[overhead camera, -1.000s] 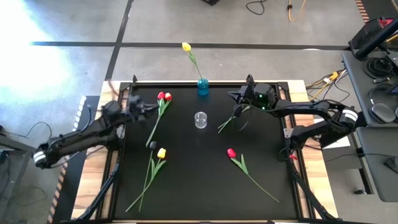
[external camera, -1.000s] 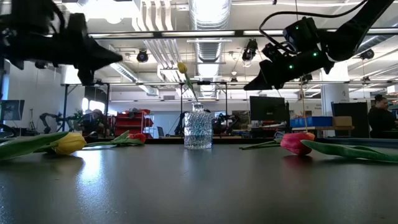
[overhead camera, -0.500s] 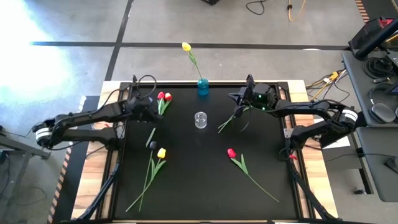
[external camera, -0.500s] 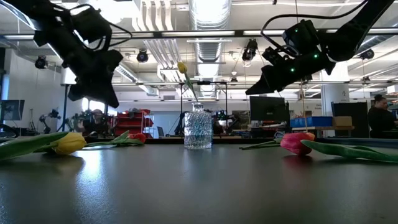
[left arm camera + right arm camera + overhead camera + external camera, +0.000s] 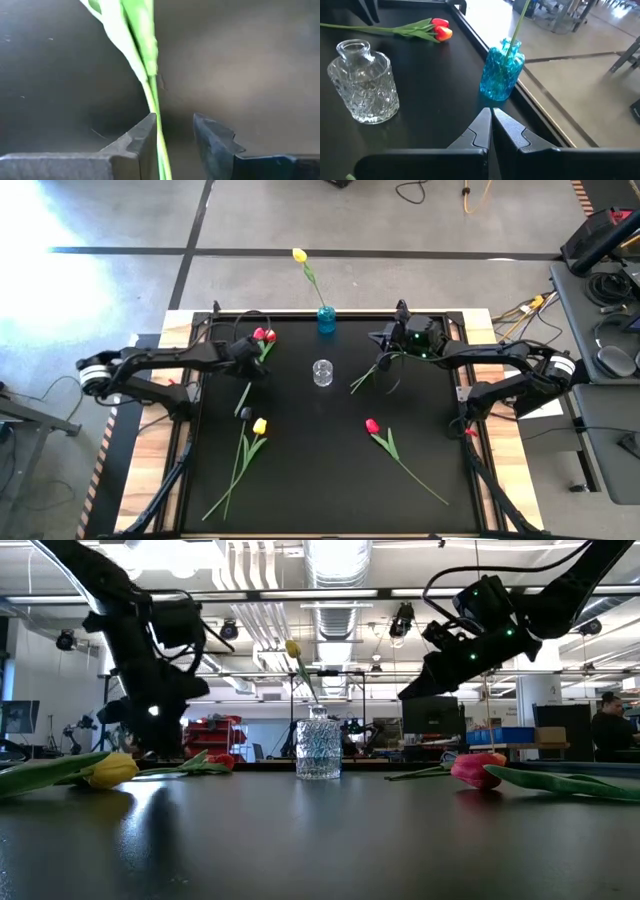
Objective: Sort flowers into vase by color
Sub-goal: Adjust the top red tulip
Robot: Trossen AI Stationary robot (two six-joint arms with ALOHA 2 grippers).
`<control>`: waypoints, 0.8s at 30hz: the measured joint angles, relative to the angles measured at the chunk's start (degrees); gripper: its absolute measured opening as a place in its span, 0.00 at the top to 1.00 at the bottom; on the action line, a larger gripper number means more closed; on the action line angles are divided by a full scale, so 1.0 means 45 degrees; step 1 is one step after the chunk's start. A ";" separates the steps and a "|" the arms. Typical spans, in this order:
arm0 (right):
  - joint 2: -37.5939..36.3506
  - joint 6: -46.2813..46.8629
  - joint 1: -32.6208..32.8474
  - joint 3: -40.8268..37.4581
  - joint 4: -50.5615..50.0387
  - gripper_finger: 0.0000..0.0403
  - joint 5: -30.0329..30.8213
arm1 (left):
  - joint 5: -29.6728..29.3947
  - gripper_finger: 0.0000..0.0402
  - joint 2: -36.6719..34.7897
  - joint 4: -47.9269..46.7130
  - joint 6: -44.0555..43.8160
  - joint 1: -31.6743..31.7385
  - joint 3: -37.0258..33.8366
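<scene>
While the right gripper [image 5: 386, 352] hangs at the upper right of the high view, its fingers pressed together on nothing above a thin green stem [image 5: 366, 374] that lies on the surface [image 5: 320, 470], the left arm has swung inward over the last second. The left gripper [image 5: 250, 352] now sits low at the upper left, directly over the stem of the red tulip pair [image 5: 264, 335]. In the left wrist view its fingers are spread, with that stem [image 5: 152, 95] running between them and no contact evident.

A yellow tulip [image 5: 300, 256] already stands in the blue vase [image 5: 326, 319] at the top centre edge. The clear vase [image 5: 322, 372] beside it holds nothing. A yellow tulip [image 5: 260, 425] lies at lower left and a red tulip [image 5: 372, 425] at lower right, both flat on the surface.

Judgement: the left arm has gone from approach to pre-grasp; closing on the stem appears to be the next requirement. Sorting is at an early stage.
</scene>
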 joint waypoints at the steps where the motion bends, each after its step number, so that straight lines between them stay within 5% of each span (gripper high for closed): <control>1: 0.0000 0.0079 0.0000 -0.0040 -0.0002 0.98 0.0000 | -0.0046 0.71 0.0215 0.0005 0.0032 0.0031 0.0092; 12: 0.0000 0.0424 0.0000 -0.0198 -0.0019 0.98 0.0000 | -0.0805 0.78 0.2046 -0.0664 0.0834 0.0219 0.0833; 24: 0.0000 0.0457 0.0000 -0.0213 -0.0010 0.98 0.0000 | -0.0911 0.98 0.1441 -0.1753 0.1581 0.0219 0.1659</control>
